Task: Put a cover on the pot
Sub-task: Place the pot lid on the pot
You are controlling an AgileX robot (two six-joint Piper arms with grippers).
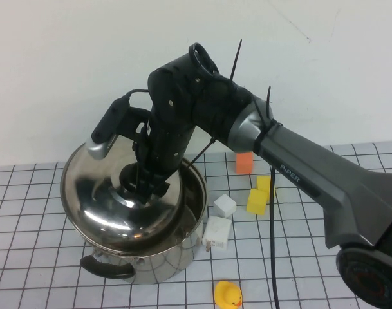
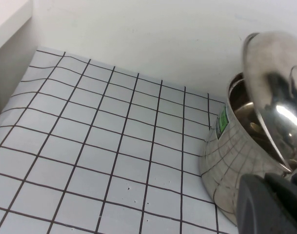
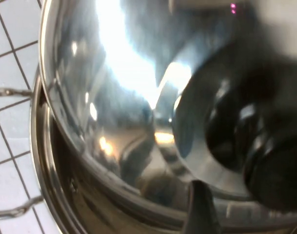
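Observation:
The large steel pot (image 1: 176,251) stands at the left on the checked cloth, one black handle (image 1: 105,267) facing front. The domed steel lid (image 1: 105,206) lies tilted over it, shifted left past the rim, with the pot's right side uncovered. My right gripper (image 1: 144,185) reaches down from the right and is shut on the lid's black knob (image 1: 130,179). The right wrist view shows the knob (image 3: 265,146), the lid (image 3: 114,97) and one finger (image 3: 199,214). My left gripper (image 2: 270,204) is held high beside the pot (image 2: 226,156), out of the high view.
To the right of the pot lie a white cube (image 1: 224,205), a white plug block (image 1: 217,233), yellow blocks (image 1: 259,196) and an orange cube (image 1: 244,162). A yellow rubber duck (image 1: 228,295) sits at the front. A white wall stands behind.

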